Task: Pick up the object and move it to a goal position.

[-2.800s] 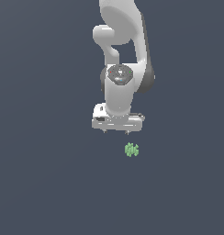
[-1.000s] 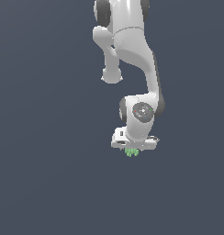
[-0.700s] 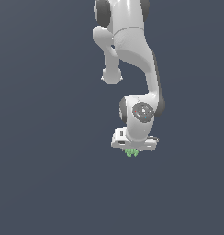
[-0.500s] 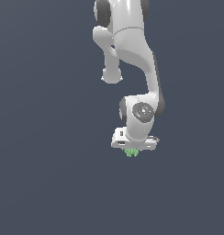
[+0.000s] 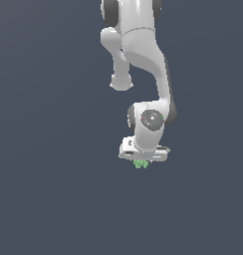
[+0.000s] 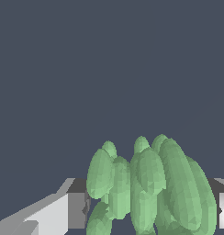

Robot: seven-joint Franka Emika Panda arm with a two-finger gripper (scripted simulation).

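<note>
In the exterior view the white arm reaches down from the top of the frame and its gripper (image 5: 142,160) sits a little below and right of centre, with the object (image 5: 140,164), a small light-green lumpy blob, poking out just beneath the gripper body. The wrist view fills its lower half with the object (image 6: 150,190), a cluster of green lobes standing between the grey-and-white finger pads (image 6: 77,204) seen at the lower left and lower right edges; the pads are clamped against its flanks. The step in hand appears to be moving the held object. To do it well, the fingers should stay closed on the lobes, since the bumpy surface could let the object twist or squeeze out, and the move should be slow. No goal marker is visible, and no containers appear on the plain dark table (image 5: 54,199).
</note>
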